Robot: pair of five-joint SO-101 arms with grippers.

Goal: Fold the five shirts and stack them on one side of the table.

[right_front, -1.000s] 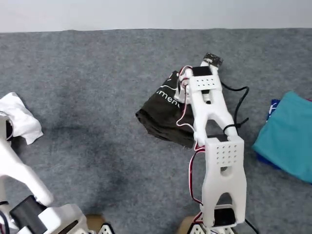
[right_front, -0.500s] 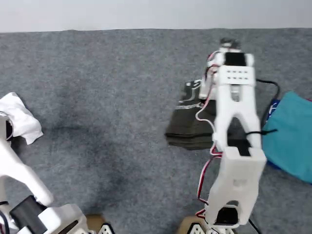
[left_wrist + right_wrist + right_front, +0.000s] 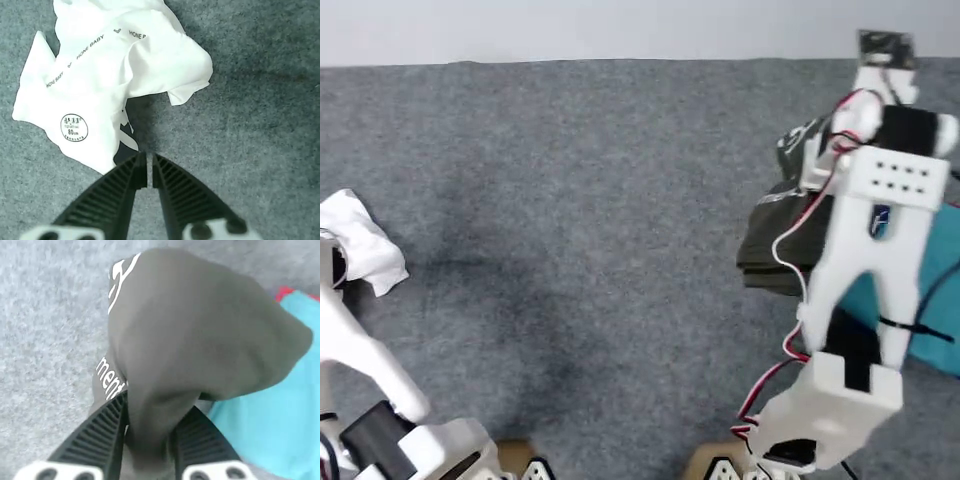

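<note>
Grey, felt-covered tabletop (image 3: 570,200) seen from above, with two white arms at its near edge. The right arm (image 3: 865,300) stretches out over the far right part of the surface; the left arm (image 3: 360,360) is bent low at the near left corner.

Dark shirt (image 3: 200,330), folded and bearing white print: its cloth is pinched between the two ribbed black fingers (image 3: 107,425) of the right pincer (image 3: 157,407). From there it bulges forward ahead of the tips in a rounded hump. In the high view the same bundle (image 3: 775,235) lies beneath and just beside the arm's wrist.

Teal shirt (image 3: 270,415): flat on the tabletop, directly beside the right pincer and partly beneath the dark shirt's overhanging edge. It also shows at the table's right margin (image 3: 945,290).

White shirt (image 3: 115,65), crumpled, with small printed lettering and a round label: it lies just ahead of the left pincer (image 3: 148,170). That pincer's fingers are pressed almost together, a thin slit between them and nothing in it.

Red scrap of cloth (image 3: 285,292): it peeks out beyond the teal shirt, ahead of the right pincer.
</note>
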